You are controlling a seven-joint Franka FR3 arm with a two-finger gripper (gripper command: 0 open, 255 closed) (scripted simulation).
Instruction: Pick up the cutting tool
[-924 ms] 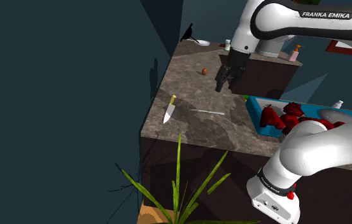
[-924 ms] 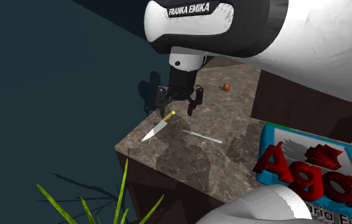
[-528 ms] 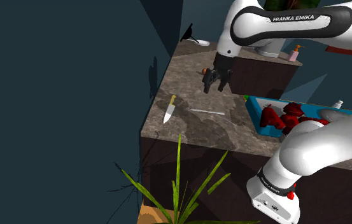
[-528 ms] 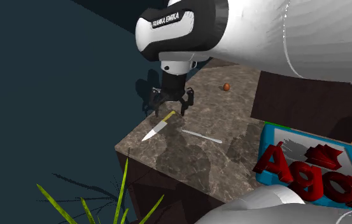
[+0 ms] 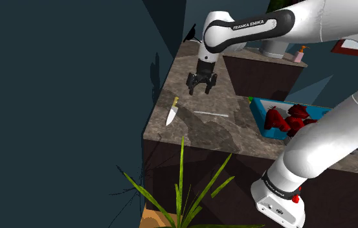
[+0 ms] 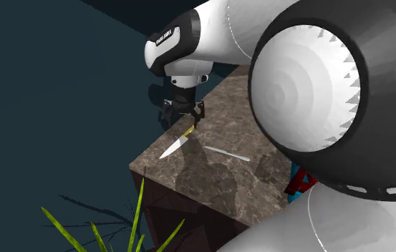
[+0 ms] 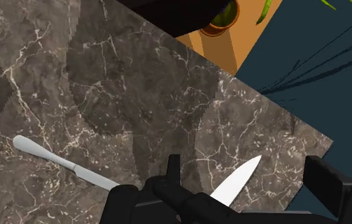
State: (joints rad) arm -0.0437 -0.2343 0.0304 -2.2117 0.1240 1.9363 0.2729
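Compared w/ 0.9 s ago, we find the arm [image 5: 248,26] swung across the counter [image 5: 197,133] toward the edge facing the dark teal wall. The gripper [image 5: 201,84], then over the counter's middle, now hangs nr the knife [image 5: 171,112]. Knife and slim utensil [image 5: 211,114] lie as before.

Arm: white w/ dark joints. It takes up much of the second exterior view [image 6: 218,43], w/ one large joint close to the camera.

Counter: dark brown marble w/ pale veins [image 6: 210,179] [image 7: 136,95].

Blue box [image 5: 261,120]: at the counter's edge on the shoulder view's right, w/ red shapes inside.

Plant [image 5: 184,194]: long green blades rising past the counter's front edge [image 6: 135,222].

Gripper [image 6: 182,114] [image 7: 244,167]: pointing down at the counter, still well above the knife's handle end. We see the fingers [image 7: 172,170] spread apart, w/ the blade below them and neither finger touching it, so nothing is held.

Knife [image 6: 177,143]: flat on the counter nr the wall-side edge, close to the front corner. It has a white blade [image 7: 235,184] and a yellow handle. The tip points to the front edge and the handle to the far edge.

Slim utensil [image 6: 226,153] [image 7: 60,164]: silver-grey, flat on the counter just beside the knife, toward the counter's middle, not touching it.
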